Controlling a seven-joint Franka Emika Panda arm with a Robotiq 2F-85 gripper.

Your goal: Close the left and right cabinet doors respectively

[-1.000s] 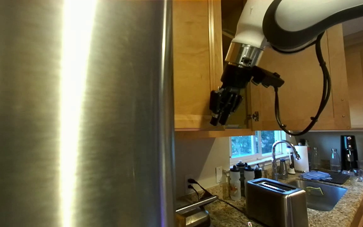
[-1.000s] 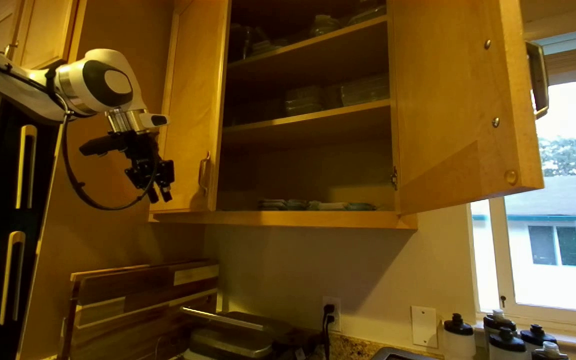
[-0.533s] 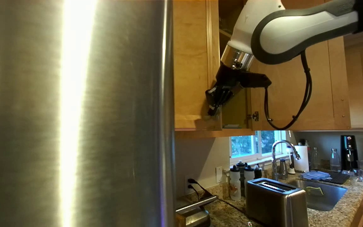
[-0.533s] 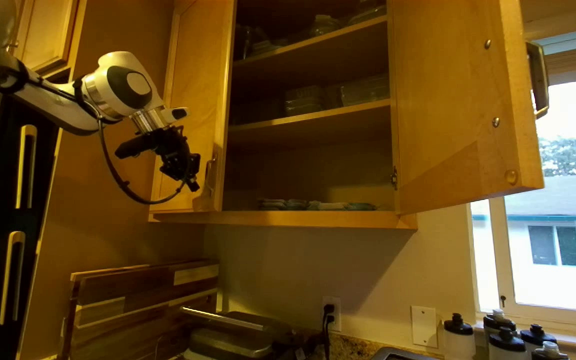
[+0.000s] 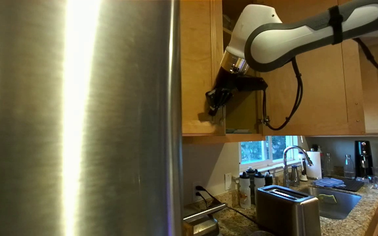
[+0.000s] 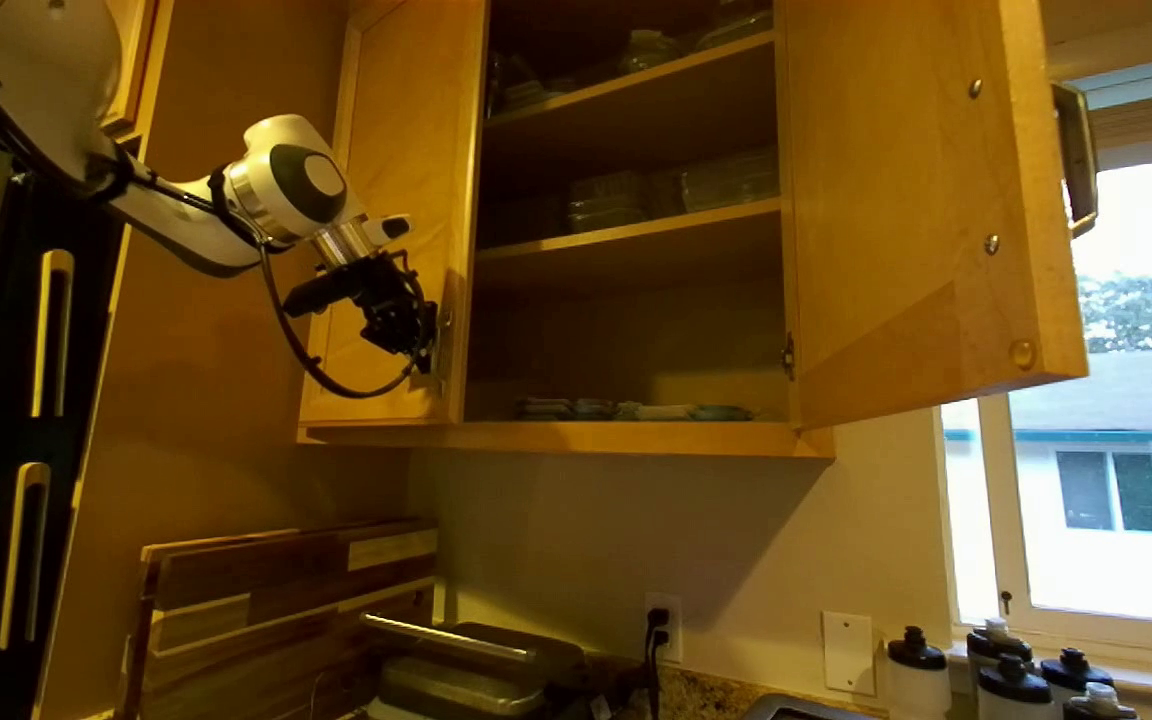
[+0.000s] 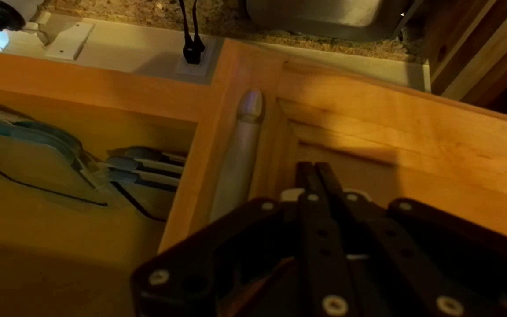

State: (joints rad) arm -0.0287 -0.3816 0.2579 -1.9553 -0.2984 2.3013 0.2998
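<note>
The honey-coloured left cabinet door (image 6: 401, 190) stands partly swung in, its metal bar handle (image 7: 238, 154) near the free edge. My gripper (image 7: 314, 165) is shut with nothing between its fingers. In the wrist view its tips point at the door's panel, just beside the handle. In both exterior views the gripper (image 6: 424, 364) is at the lower part of this door, against it or very close; exact contact is hard to see. The right cabinet door (image 6: 906, 200) stands wide open, showing its inner side, also in an exterior view (image 5: 307, 95).
Between the doors, cabinet shelves (image 6: 636, 232) hold dishes. A steel fridge panel (image 5: 126, 114) fills the side of an exterior view. Below are a toaster (image 5: 287, 209), bottles (image 6: 1014, 685) and wooden boards (image 6: 286, 610). A window (image 6: 1086, 450) lies beyond the right door.
The gripper's fingers came together. The arm moved toward the left door's handle edge and slightly up, and that door swung further inward. The right door has not moved.
</note>
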